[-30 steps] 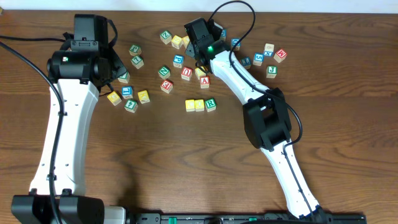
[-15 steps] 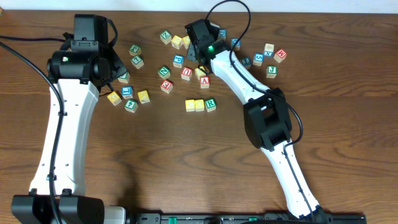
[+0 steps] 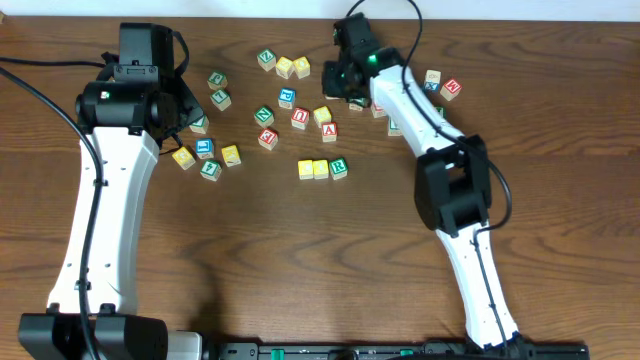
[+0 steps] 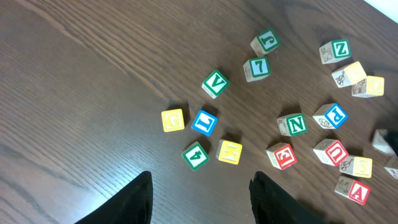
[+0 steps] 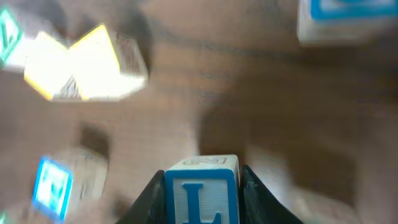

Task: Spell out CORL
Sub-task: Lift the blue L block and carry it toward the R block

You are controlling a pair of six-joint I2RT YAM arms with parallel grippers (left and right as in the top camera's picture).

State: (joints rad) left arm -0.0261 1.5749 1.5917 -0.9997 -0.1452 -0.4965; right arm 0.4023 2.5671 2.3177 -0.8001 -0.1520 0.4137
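Three cubes stand in a row mid-table: two with plain yellow tops (image 3: 305,169) (image 3: 321,169) and the green "R" cube (image 3: 339,168). At the back of the table my right gripper (image 3: 343,82) hides its cube from above. In the right wrist view the blue "L" cube (image 5: 202,188) sits between the fingers (image 5: 152,198), shut on it and held off the blurred table. My left gripper (image 3: 197,112) hangs over the left group of cubes. In its wrist view it (image 4: 202,200) is open with only bare wood between the fingers.
Loose cubes lie scattered behind the row: a red "A" (image 3: 329,131), a green "N" (image 3: 264,115) and a blue one (image 3: 287,97). A yellow, blue and green cluster (image 4: 204,122) sits at the left, and more cubes (image 3: 451,89) at the far right.
The right arm has swung to the right along the back of the table, and its jaws have narrowed onto the "L" cube. The left arm has not moved.
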